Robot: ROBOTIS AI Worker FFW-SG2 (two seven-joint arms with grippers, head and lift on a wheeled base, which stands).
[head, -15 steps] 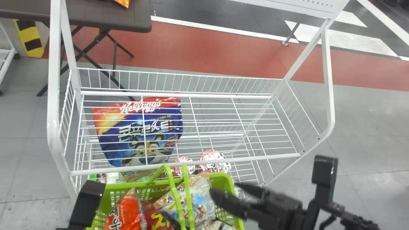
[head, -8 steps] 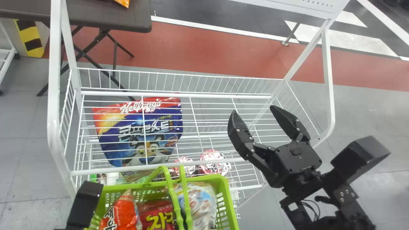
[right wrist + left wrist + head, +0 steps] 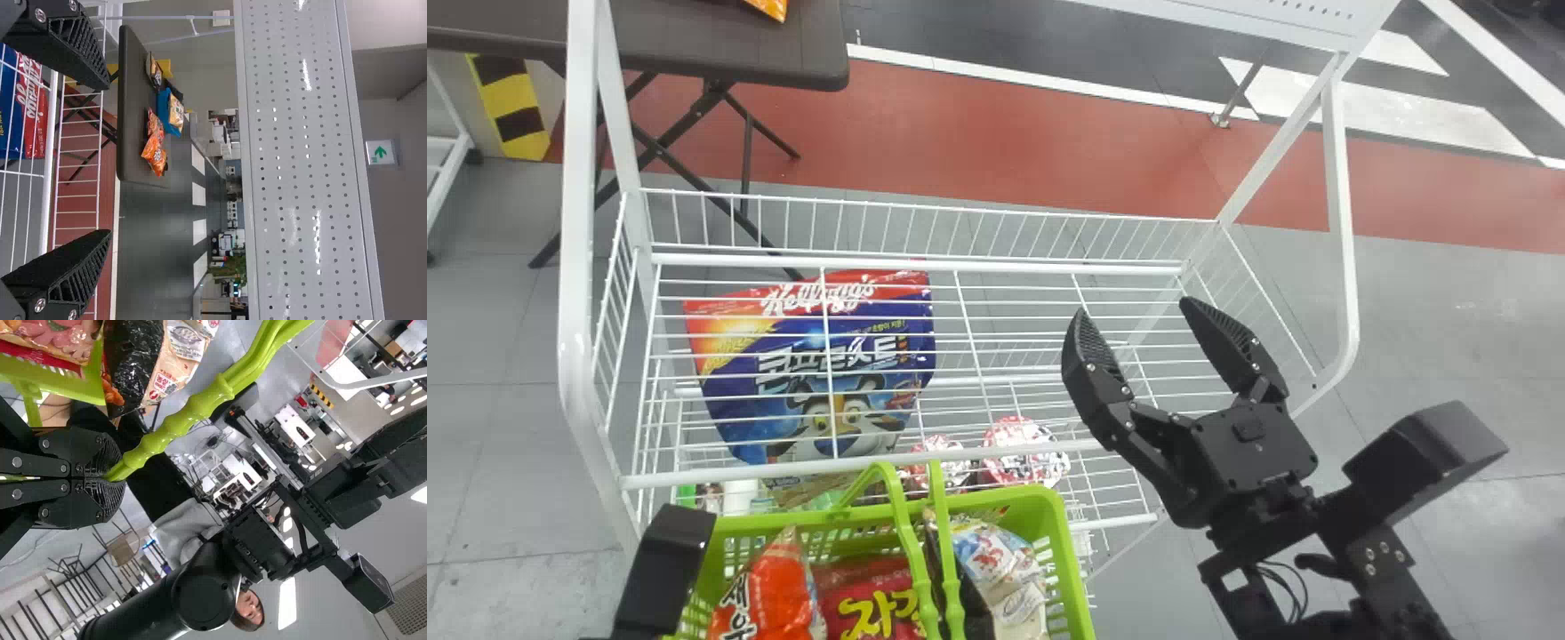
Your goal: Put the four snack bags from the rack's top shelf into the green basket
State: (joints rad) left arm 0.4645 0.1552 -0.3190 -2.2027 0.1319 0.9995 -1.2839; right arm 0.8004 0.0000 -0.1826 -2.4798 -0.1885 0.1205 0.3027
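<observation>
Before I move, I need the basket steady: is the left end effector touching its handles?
Touching. The left wrist view shows the left end effector closed on the green basket handles.

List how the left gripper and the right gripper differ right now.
The left gripper is shut on the green basket's handles, while the right gripper is spread open with nothing between its fingers.
The left gripper is at the basket; in the head view, the right gripper appears over the right part of the white rack.
Both are black with two fingers, and neither holds a snack bag.
</observation>
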